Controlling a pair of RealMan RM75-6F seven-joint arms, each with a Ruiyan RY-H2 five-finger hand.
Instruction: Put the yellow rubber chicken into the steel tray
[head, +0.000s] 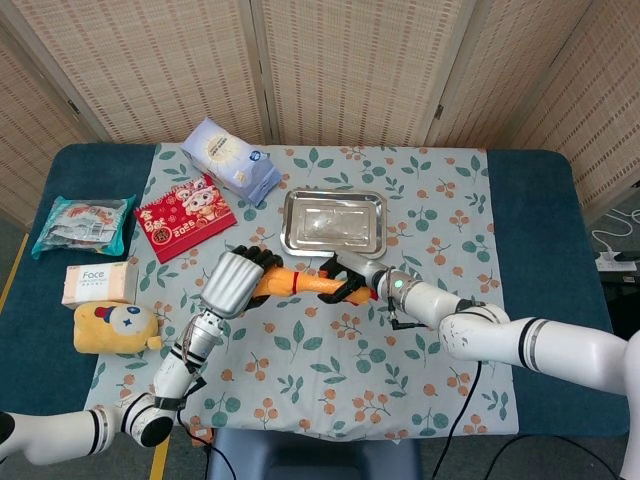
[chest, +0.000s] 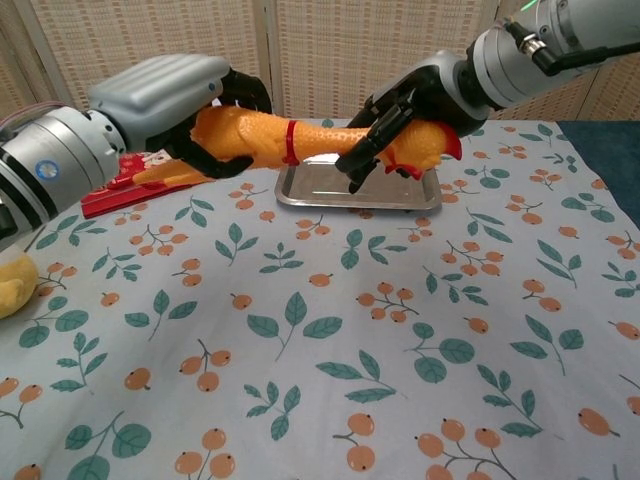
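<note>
Both hands share the yellow rubber chicken (chest: 300, 140), which hangs above the surface (head: 330, 360) just in front of the steel tray (head: 333, 222), not yet in it. Reaching in from the lower left, the left hand (chest: 190, 110) lies palm-down over the chicken's body end, its dark fingers (chest: 245, 90) curled round it in a firm hold. From the opposite side, the right hand (chest: 400, 125) comes in with its forearm sloping down toward the tray, fingers wrapped over the head end where the red comb shows. In the chest view, the chicken lies nearly level between them, its red neck band midway.
</note>
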